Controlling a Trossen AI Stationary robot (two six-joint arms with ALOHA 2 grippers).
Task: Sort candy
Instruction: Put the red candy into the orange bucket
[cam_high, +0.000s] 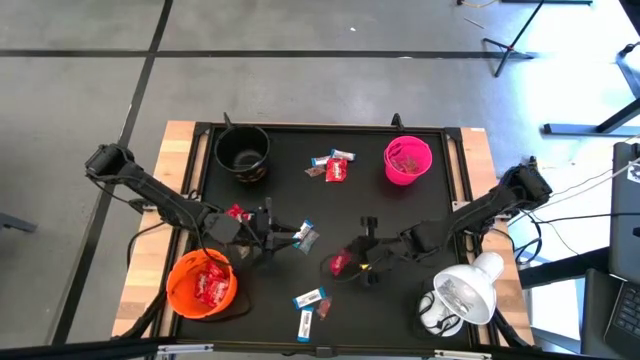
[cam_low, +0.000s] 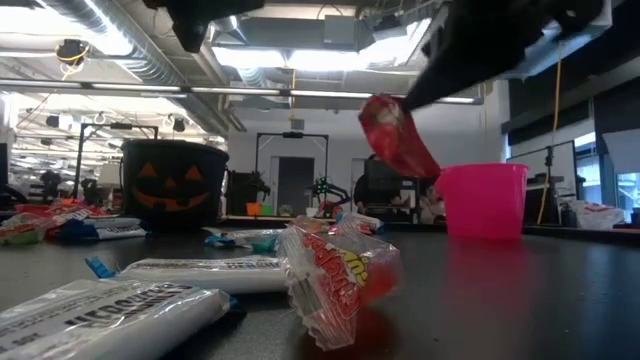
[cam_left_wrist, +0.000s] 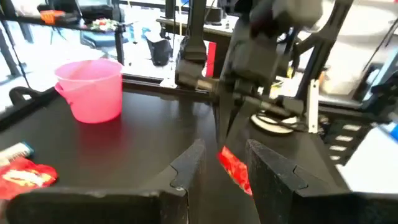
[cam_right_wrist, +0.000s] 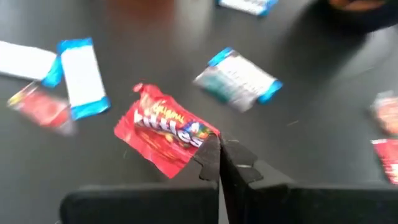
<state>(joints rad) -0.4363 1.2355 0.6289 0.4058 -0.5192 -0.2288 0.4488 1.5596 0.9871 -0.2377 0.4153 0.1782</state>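
The candy lies scattered over the black mat: blue-and-white pieces (cam_high: 312, 298) near the near edge, a mixed cluster (cam_high: 333, 166) near the far edge, and one red piece (cam_high: 236, 212) beside the left arm. My right gripper (cam_high: 354, 262) is at mid-table, shut on a red candy (cam_right_wrist: 165, 134). My left gripper (cam_high: 278, 238) is open just left of a blue-and-white candy (cam_high: 306, 237) and touches nothing. In the left wrist view its fingers (cam_left_wrist: 186, 167) frame the held red candy (cam_left_wrist: 234, 169) farther off. My right gripper pinches the red candy by one end of its wrapper (cam_right_wrist: 204, 138), at the fingers' free ends. The fingers come slanting down from the table's right. The candy (cam_low: 396, 135) is lifted clear of the table and hangs tilted below the fingertips.
An orange bowl (cam_high: 172, 290) with red candies sits at the near left. A black bowl (cam_high: 242, 152) is at the far left and a pink bowl (cam_high: 407, 162) at the far right. A white lamp (cam_high: 462, 294) stands near the right arm.
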